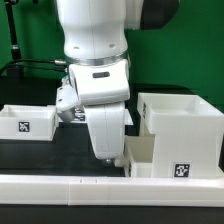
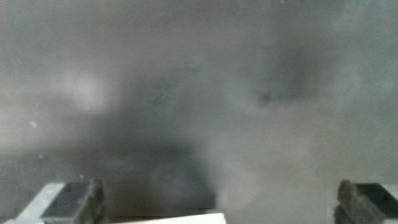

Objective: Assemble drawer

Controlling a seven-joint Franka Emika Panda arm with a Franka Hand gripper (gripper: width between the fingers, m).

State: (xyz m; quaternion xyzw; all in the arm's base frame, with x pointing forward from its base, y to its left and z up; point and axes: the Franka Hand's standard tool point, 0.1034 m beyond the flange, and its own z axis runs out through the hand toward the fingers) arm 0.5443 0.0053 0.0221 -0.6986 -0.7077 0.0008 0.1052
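Observation:
The drawer's large white casing [image 1: 186,122] stands at the exterior view's right. A square tag [image 1: 181,170] sits low on its front. A tagged tray [image 1: 28,121] lies at the exterior view's left. My gripper [image 1: 107,157] hangs low over the black table, just to the left of the casing. In the wrist view the picture is blurred grey. Both fingers [image 2: 63,205] stand wide apart with nothing gripped. A white corner [image 2: 183,219] shows at the picture's edge between them. My gripper [image 2: 214,205] is open.
A long low white rail [image 1: 90,187] runs along the table's front edge. The black tabletop [image 1: 45,155] lies between the left tray and my arm. A green wall is behind. Black cables hang at the back left.

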